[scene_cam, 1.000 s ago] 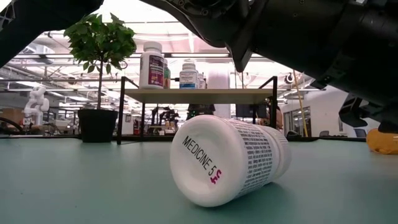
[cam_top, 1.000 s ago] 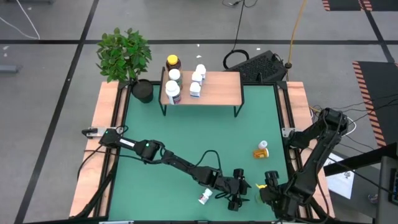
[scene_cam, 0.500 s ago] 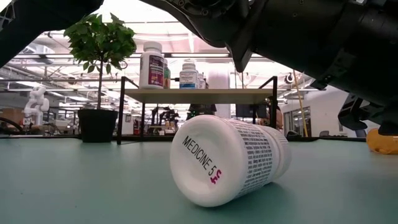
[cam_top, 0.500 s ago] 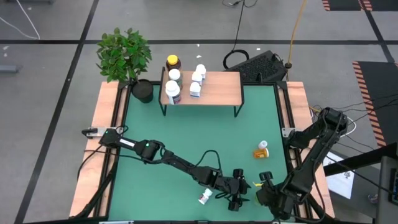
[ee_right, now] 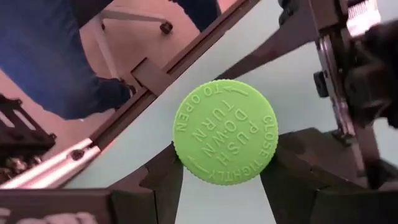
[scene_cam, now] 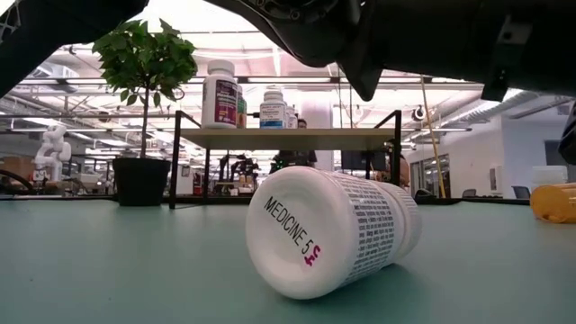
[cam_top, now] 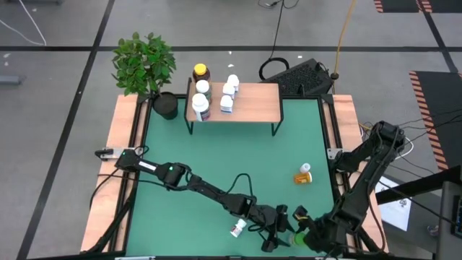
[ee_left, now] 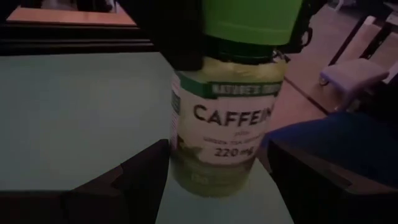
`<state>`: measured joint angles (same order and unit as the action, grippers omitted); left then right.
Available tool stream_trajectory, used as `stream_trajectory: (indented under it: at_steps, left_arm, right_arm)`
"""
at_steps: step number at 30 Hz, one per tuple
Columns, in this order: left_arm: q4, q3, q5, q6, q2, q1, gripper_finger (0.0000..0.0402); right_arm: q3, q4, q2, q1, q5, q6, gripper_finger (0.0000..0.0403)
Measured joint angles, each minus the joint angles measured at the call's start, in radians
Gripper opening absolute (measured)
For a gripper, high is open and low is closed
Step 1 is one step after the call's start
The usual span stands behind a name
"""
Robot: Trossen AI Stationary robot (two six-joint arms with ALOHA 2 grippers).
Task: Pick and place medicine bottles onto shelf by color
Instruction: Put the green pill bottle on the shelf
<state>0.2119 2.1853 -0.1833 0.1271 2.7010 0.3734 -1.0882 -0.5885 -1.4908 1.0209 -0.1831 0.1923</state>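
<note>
A green-capped bottle (ee_left: 224, 124) with a "CAFFEINE" label stands upright between both grippers near the table's near edge (cam_top: 292, 235). My left gripper (ee_left: 214, 158) is part open around its lower body. My right gripper (ee_right: 224, 163) is shut on its cap from above. A white "MEDICINE 5" bottle (scene_cam: 328, 232) lies on its side beside my left gripper (cam_top: 278, 232). An orange bottle (cam_top: 303, 175) lies toward the right edge. Several bottles (cam_top: 202, 101) stand on the left end of the wooden shelf (cam_top: 253, 105). My left gripper has the green bottle's lower body (ee_left: 186, 162) between its two part-open fingers, coming in level with the fingers across the upright bottle. I cannot tell if the bottle's base is on the table. My right gripper pinches the round green cap (ee_right: 227, 132) by its rim between both fingers (ee_right: 165, 180), pointing down from above.
A potted plant (cam_top: 165, 105) stands at the shelf's left end. The shelf's right half is bare wood. A black case with a loop handle lies beyond the far edge. In the low view the shelf (scene_cam: 288, 138) stands far behind the white bottle.
My right gripper has moved toward the table's left and near edge, closing in on my left gripper and the green bottle. My left gripper has shifted slightly toward it. The white and orange bottles have stayed put.
</note>
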Motion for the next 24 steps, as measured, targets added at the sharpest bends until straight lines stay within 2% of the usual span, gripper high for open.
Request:
stream_trajectory:
  at_steps: [5, 10, 15, 18, 22, 24]
  left_arm:
    - [0.026, 0.0, -0.02, 0.015, 0.0, 0.0, 0.0271]
    - [0.068, 0.0, -0.187, 0.016, 0.0, -0.003, 0.0271]
    - [0.089, 0.0, -0.221, 0.008, 0.0, 0.003, 0.0269]
    - [0.081, 0.0, -0.224, 0.01, 0.0, 0.002, 0.0248]
    - [0.079, 0.0, -0.22, 0.006, 0.0, 0.0, 0.02]
    - [0.079, 0.0, -0.22, 0.006, 0.0, -0.001, 0.0197]
  right_arm:
    - [0.0, 0.04, 0.0, -0.019, -0.018, -0.125, 0.0179]
    - [0.0, 0.064, 0.0, -0.04, -0.049, -0.205, 0.0179]
    - [0.0, 0.062, 0.0, -0.053, -0.066, -0.243, 0.0172]
    - [0.0, 0.063, 0.0, -0.055, -0.074, -0.241, 0.0171]
    - [0.0, 0.061, 0.0, -0.054, -0.082, -0.233, 0.0171]
    - [0.0, 0.061, 0.0, -0.054, -0.083, -0.232, 0.0172]
